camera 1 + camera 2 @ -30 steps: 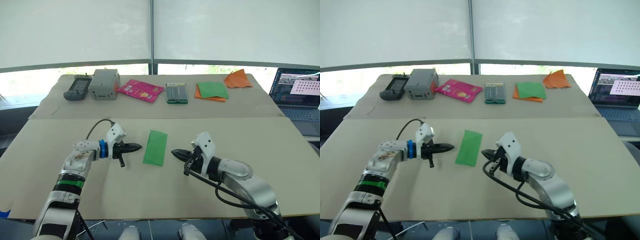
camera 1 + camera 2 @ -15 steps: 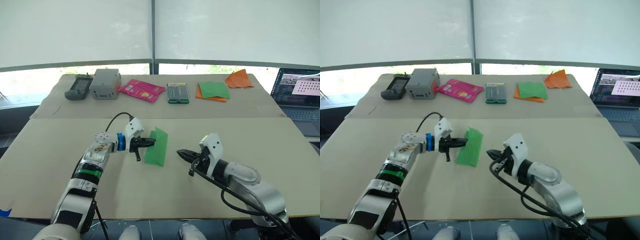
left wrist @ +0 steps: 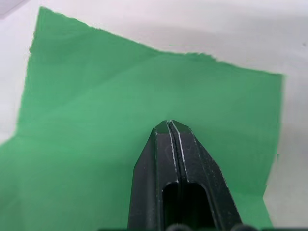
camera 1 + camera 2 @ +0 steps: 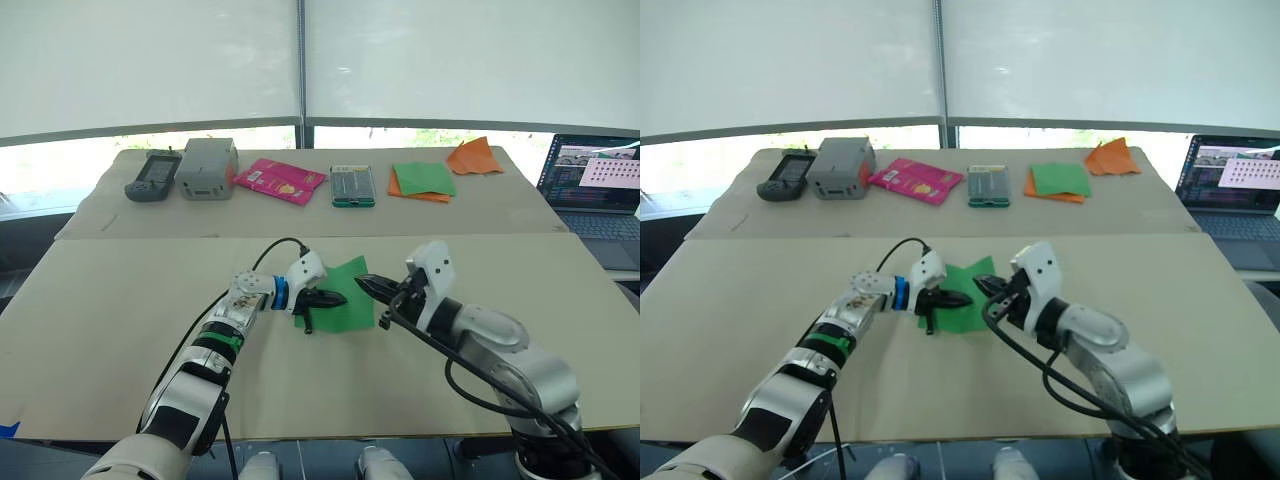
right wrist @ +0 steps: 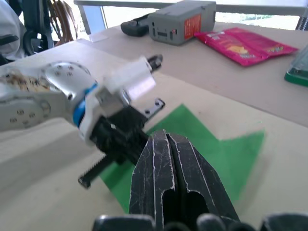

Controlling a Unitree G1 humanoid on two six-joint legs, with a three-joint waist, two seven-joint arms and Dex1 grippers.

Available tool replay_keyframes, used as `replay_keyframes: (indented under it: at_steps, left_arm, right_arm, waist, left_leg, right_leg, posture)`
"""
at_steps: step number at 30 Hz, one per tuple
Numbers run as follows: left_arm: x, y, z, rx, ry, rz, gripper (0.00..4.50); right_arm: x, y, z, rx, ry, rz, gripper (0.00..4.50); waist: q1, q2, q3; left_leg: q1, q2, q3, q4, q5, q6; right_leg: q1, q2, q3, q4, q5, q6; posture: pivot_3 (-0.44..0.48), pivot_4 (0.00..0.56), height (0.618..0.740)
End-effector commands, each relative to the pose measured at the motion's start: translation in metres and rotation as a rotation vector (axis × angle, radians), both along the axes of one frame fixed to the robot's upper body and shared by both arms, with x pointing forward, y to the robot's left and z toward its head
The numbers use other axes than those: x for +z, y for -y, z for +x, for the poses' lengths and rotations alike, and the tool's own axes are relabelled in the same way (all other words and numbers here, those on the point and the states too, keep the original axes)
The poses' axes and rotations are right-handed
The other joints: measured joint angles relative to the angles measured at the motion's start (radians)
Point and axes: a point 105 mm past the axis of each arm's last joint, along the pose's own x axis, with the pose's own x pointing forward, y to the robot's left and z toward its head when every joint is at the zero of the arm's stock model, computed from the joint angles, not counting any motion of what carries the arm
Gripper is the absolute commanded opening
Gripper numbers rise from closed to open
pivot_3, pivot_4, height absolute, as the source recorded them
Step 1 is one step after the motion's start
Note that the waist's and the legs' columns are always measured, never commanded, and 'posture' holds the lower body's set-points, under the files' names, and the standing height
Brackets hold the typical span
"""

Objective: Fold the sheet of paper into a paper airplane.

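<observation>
The left gripper [image 4: 335,298] has its two fingers pressed together, nothing between them, and the tip lies over the middle of the sheet [image 4: 347,305], seemingly pressing down on it; its wrist view shows the closed tip against green paper [image 3: 96,120] with faint creases running across. The right gripper [image 4: 362,283] is also closed and empty, its tip held well above the table, not touching the sheet. The sheet lies partly opened on the near table [image 4: 100,330], between the two grippers, one flap appearing to lift slightly off the surface. It should handle as very light, thin and limp: it will likely slide on the smooth tabletop under any sideways push and spring back along old creases, and it could tear or crumple if pinched hard. The best hold is probably a loose edge or a raised corner, pinched lightly, while the other tip pins the middle flat. On the far table, well apart, sit a paper stack [image 4: 424,181] and an orange piece [image 4: 476,157].
</observation>
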Motion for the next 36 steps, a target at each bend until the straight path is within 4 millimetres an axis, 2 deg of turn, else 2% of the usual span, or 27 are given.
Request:
replay_keyframes:
  at_steps: [1, 2, 5, 10, 15, 18, 21, 24, 31, 36]
  left_arm:
    - [0.004, -0.002, 0.000, -0.017, 0.035, 0.004, 0.00]
    - [0.004, -0.002, -0.001, -0.018, 0.035, 0.005, 0.00]
    - [0.004, -0.007, -0.001, -0.012, 0.033, 0.006, 0.00]
    - [0.006, -0.009, -0.001, -0.008, 0.042, 0.007, 0.00]
    - [0.008, -0.015, -0.001, 0.011, 0.047, 0.005, 0.00]
    - [0.007, -0.024, 0.000, 0.039, 0.042, 0.008, 0.00]
    - [-0.007, -0.049, -0.004, 0.106, 0.005, 0.041, 0.00]
    - [-0.014, -0.057, -0.008, 0.132, -0.014, 0.048, 0.00]
    - [-0.017, -0.054, -0.010, 0.143, -0.013, 0.051, 0.00]
    - [-0.022, -0.053, -0.012, 0.133, -0.009, 0.075, 0.00]
  right_arm:
    - [0.000, -0.008, 0.009, -0.005, 0.005, -0.041, 0.02]
    - [-0.003, -0.008, 0.011, -0.010, -0.005, -0.055, 0.02]
    - [-0.039, -0.006, 0.025, -0.059, -0.096, -0.191, 0.02]
    - [-0.067, 0.002, 0.041, -0.139, -0.199, -0.178, 0.02]
    - [-0.099, 0.010, 0.039, -0.149, -0.280, -0.211, 0.02]
    - [-0.106, 0.010, 0.035, -0.144, -0.292, -0.210, 0.02]
    - [-0.111, 0.012, 0.031, -0.156, -0.302, -0.207, 0.02]
    - [-0.110, 0.012, 0.030, -0.161, -0.299, -0.203, 0.02]
    - [-0.115, 0.014, 0.026, -0.169, -0.311, -0.234, 0.02]
    - [-0.129, 0.029, 0.022, -0.220, -0.362, -0.259, 0.02]
  waist:
    - [0.002, 0.000, 0.000]
    - [0.003, 0.000, 0.000]
    - [0.007, 0.000, 0.000]
    - [0.007, 0.000, 0.000]
    - [0.005, 0.001, 0.000]
    - [0.005, 0.001, -0.001]
    - [0.001, 0.001, -0.001]
    - [0.003, 0.002, -0.002]
    - [0.006, 0.002, -0.002]
    - [0.009, 0.001, -0.004]
  left_leg:
    - [0.000, 0.000, 0.000, 0.000, 0.000, 0.000]
    - [0.000, 0.000, 0.000, 0.000, 0.000, 0.000]
    - [0.000, 0.000, 0.000, 0.001, 0.000, 0.000]
    - [-0.001, 0.000, 0.000, 0.002, 0.000, 0.000]
    - [-0.001, 0.000, 0.000, 0.002, 0.000, 0.000]
    - [0.000, 0.000, 0.000, 0.001, 0.000, 0.000]
    - [0.001, 0.000, 0.000, 0.001, 0.000, 0.000]
    - [0.003, 0.000, 0.000, 0.000, 0.000, 0.000]
    - [0.003, 0.000, 0.000, 0.001, 0.000, 0.000]
    - [0.003, 0.000, 0.000, 0.002, 0.000, 0.000]
  right_leg:
    - [0.000, 0.000, 0.000, 0.000, 0.000, 0.000]
    - [0.000, 0.000, 0.000, 0.000, 0.000, 0.000]
    - [0.001, 0.000, 0.000, 0.000, 0.000, 0.000]
    - [0.000, 0.000, 0.000, 0.000, 0.000, 0.001]
    - [0.001, 0.000, 0.000, 0.000, 0.000, 0.001]
    - [0.001, 0.000, 0.000, 0.000, 0.000, 0.001]
    - [0.002, 0.000, 0.000, 0.000, 0.000, 0.001]
    - [0.002, 0.000, 0.000, 0.001, 0.000, 0.001]
    - [0.004, 0.000, 0.000, 0.001, 0.000, 0.000]
    - [0.004, 0.000, 0.000, 0.000, 0.000, 0.000]
  posture:
    - [0.000, 0.150, 0.740]
    - [0.000, 0.150, 0.740]
    - [0.000, 0.150, 0.740]
    - [0.000, 0.150, 0.740]
    - [0.000, 0.150, 0.740]
    - [0.000, 0.150, 0.740]
    - [0.000, 0.150, 0.740]
    - [0.000, 0.150, 0.740]
    - [0.000, 0.150, 0.740]
    - [0.000, 0.150, 0.740]
